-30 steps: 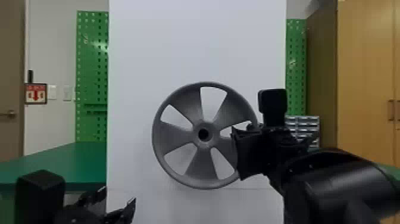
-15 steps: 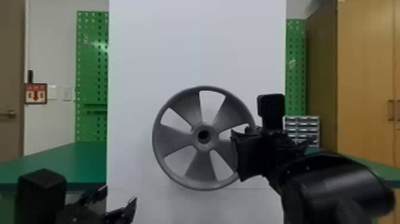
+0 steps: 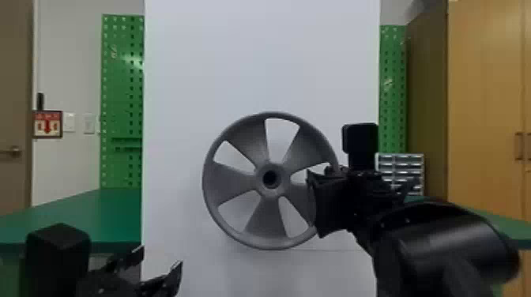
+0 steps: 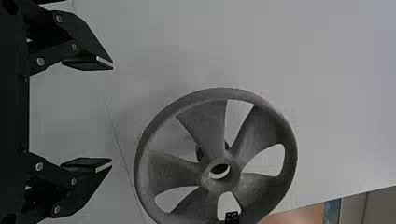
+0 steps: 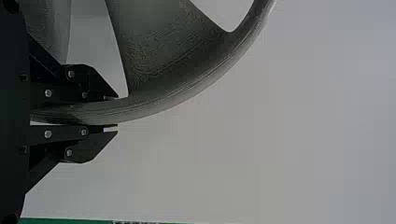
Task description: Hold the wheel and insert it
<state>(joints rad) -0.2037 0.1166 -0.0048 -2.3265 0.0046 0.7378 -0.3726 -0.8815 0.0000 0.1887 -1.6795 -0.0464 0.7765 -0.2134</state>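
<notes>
So the wheel (image 3: 237, 181) is up on its edge in front of a white panel (image 3: 260, 59), its face turned toward the robot's head. Only the right gripper (image 5: 117, 113) has it, fingers clamped on the rim (image 5: 187, 91) with one on the inner side and one on the outer. Makes sense to me: grabbing it out there leaves the hub (image 3: 258, 179) and its hole free, which is what you'd want if something has to go through the middle.

And it looks like something should. The left wrist view has a dark round part (image 4: 200, 153) behind the wheel, peeking between two blades close to the hub. My guess is that's the peg or shaft it gets pushed onto (can't swear to it, the blades hide most of it). I also can't tell if the wheel touches the panel or that part.

The left gripper (image 4: 112, 114) is empty, fingers well apart, low on the robot's left and away from the rim. Probably kept out of the way, or ready to steady the far side.

I'd call this the lining-up step, with the actual insertion still to do. Next it needs the hole square to the part, then a straight push. Holding one edge only, the wheel could tilt or twist and jam.
</notes>
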